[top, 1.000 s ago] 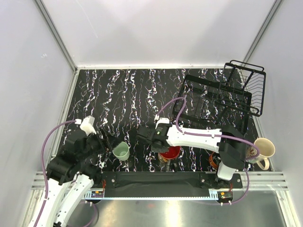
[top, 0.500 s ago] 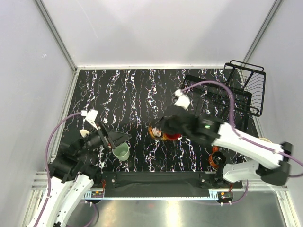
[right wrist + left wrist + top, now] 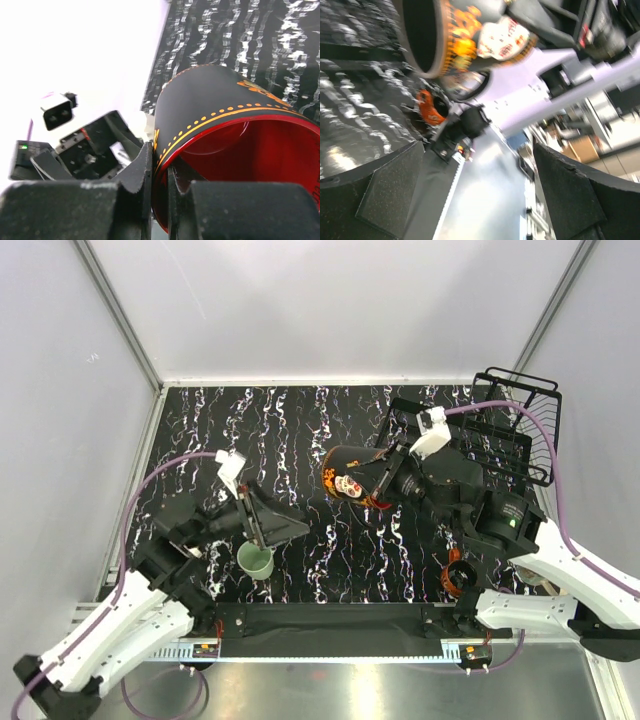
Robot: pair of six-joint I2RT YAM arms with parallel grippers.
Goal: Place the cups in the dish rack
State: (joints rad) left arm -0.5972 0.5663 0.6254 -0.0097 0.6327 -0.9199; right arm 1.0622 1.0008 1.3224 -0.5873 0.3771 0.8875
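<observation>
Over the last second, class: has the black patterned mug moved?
Yes. The black patterned mug, gripped by the right pincer, has moved from the near edge toward the dish rack.

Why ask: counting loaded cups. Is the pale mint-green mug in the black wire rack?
No, the mug sits on the tabletop, outside the rack.

Table (image 3: pixel 260 430): black top, veined in white. Carried directly on it: one pale mint-green mug (image 3: pixel 256 560), set upright near the front edge at left; one black wire dish rack (image 3: pixel 510 458), placed in the far right corner.
</observation>
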